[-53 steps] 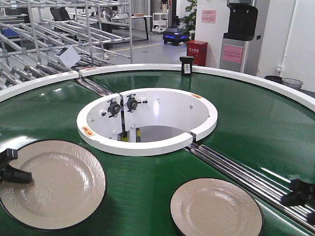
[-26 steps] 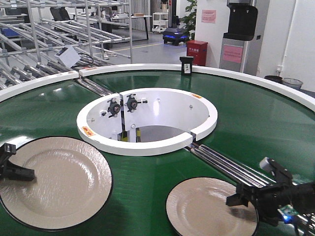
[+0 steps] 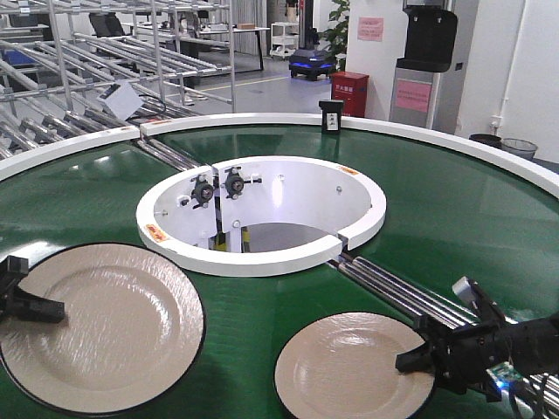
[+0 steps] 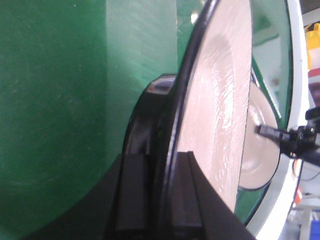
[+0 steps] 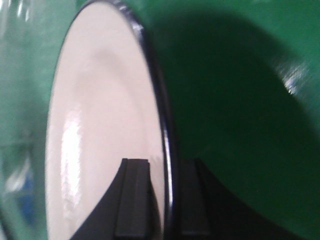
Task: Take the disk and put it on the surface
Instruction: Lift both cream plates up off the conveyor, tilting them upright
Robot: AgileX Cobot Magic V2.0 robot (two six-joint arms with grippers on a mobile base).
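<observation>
Two cream disks with black rims are in view, the small one on the green conveyor belt and the large one held above it. My left gripper is at the left rim of the large disk. In the left wrist view that gripper is shut on the disk's rim, with a dark shadow beneath. My right gripper reaches the right rim of the small disk. In the right wrist view that gripper is open, one finger over the small disk's face and one outside the rim. The surface is in view.
A white ring wall surrounds the conveyor's central opening. Metal rollers cross the belt from that ring toward my right arm. A white outer rim borders the belt. A small black sensor box stands at the far edge.
My right arm has come in from the right edge to the small disk's rim. The small disk has drifted left. The large disk has shifted slightly right with my left gripper on it.
</observation>
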